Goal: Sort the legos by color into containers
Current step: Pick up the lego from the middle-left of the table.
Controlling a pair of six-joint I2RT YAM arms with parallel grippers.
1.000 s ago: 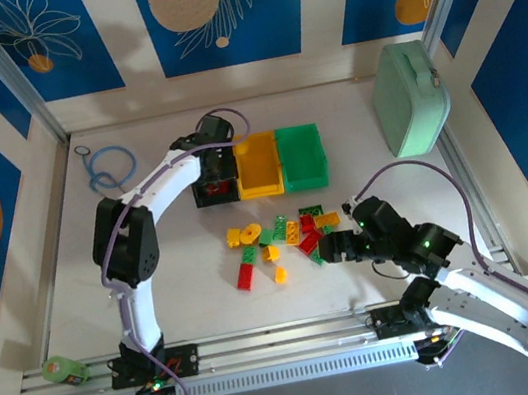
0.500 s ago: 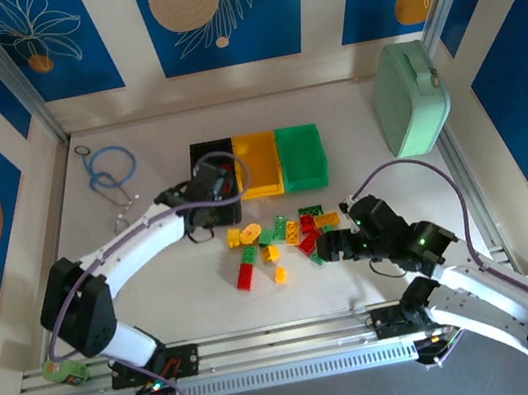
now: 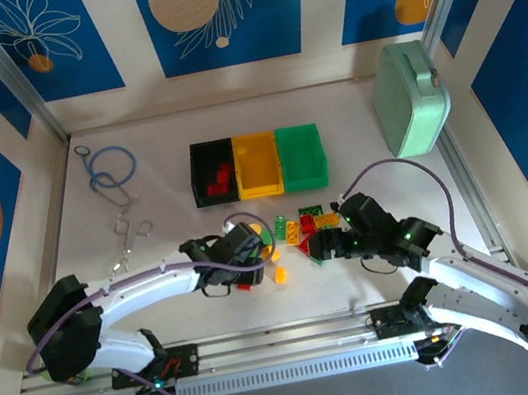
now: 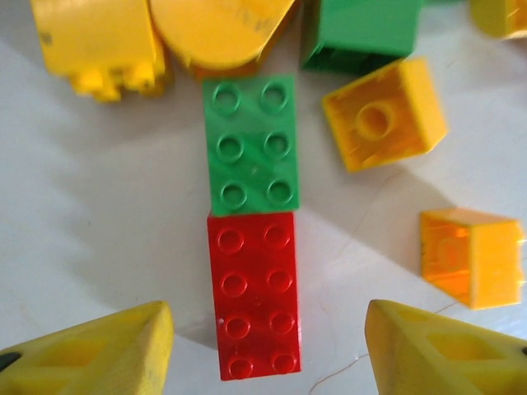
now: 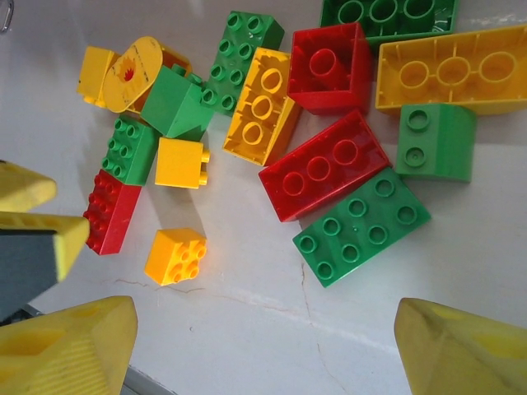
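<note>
The legos (image 3: 295,231) lie in a loose red, yellow and green pile in front of three containers: black (image 3: 198,176) with red bricks inside, yellow (image 3: 258,166) and green (image 3: 301,159). My left gripper (image 3: 245,270) hangs open at the pile's left edge. In the left wrist view its fingers (image 4: 99,350) straddle the near end of a long red brick (image 4: 253,292), which butts against a green brick (image 4: 251,144). My right gripper (image 5: 263,346) is open over bare table, just short of a green brick (image 5: 362,226) and a small orange brick (image 5: 175,256).
A large mint-green case (image 3: 410,97) stands at the back right. A blue cable ring (image 3: 109,168) and metal clips (image 3: 127,228) lie at the back left. Patterned walls close off the table on three sides. The two grippers work close together at the pile.
The left arm has swung back from over the black bin to the pile's left edge and now sits over the long red brick. The right gripper edged slightly toward the pile.
</note>
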